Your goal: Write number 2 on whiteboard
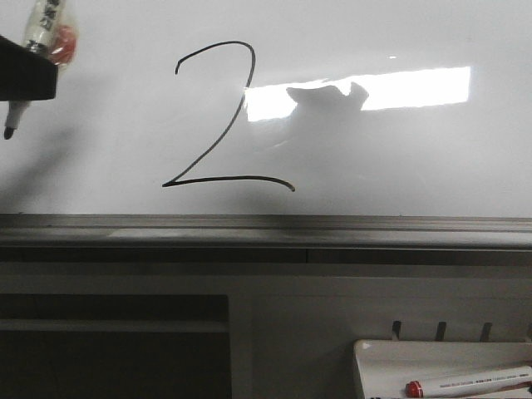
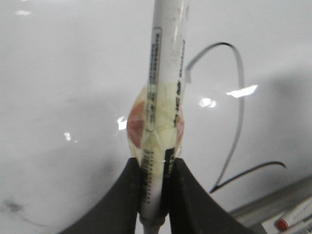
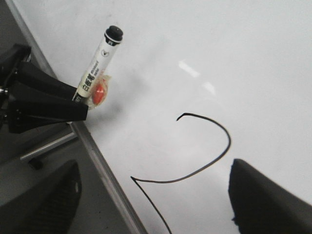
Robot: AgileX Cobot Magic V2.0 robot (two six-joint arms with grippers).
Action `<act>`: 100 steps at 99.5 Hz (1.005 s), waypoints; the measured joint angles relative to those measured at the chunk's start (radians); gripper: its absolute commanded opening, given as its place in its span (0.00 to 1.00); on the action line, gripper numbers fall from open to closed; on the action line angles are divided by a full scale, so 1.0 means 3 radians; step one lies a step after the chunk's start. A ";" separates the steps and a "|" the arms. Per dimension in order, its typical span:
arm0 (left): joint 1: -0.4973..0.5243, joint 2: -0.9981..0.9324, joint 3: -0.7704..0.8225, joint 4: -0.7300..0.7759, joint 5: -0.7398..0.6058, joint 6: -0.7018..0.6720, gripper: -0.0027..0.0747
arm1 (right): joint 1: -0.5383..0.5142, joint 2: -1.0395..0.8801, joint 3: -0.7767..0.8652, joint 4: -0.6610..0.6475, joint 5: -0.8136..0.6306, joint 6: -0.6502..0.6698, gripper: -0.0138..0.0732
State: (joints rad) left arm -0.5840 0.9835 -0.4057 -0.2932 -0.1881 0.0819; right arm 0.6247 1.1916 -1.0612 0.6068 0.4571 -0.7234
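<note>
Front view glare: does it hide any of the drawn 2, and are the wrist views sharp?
Front view: the glare meets only the number 2 at its diagonal, still legible. Left wrist view: the marker is soft, close up. Right wrist view: strokes crisp.

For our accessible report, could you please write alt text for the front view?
A large black number 2 is drawn on a glossy whiteboard beside a bright rectangular glare. At upper left, the left end effector holds a marker, tip down, clear of the digit. Below the board's grey rail, a white tray at lower right holds a red-capped marker.
</note>
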 measured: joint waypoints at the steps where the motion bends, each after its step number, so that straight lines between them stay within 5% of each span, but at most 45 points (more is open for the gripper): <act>1: 0.0010 0.0018 0.0000 -0.0025 -0.0006 0.0000 0.01 | -0.0015 -0.0010 0.0000 0.0000 0.0007 0.0000 0.75; 100: 0.0075 0.0760 -0.0486 -0.0475 0.0346 -0.0334 0.03 | -0.0088 -0.0119 0.0000 0.0057 0.0289 0.0022 0.75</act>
State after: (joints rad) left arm -0.5616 1.2115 -0.5516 -0.4356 -0.0843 -0.0184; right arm 0.5984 1.1560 -1.0612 0.6239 0.5440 -0.7167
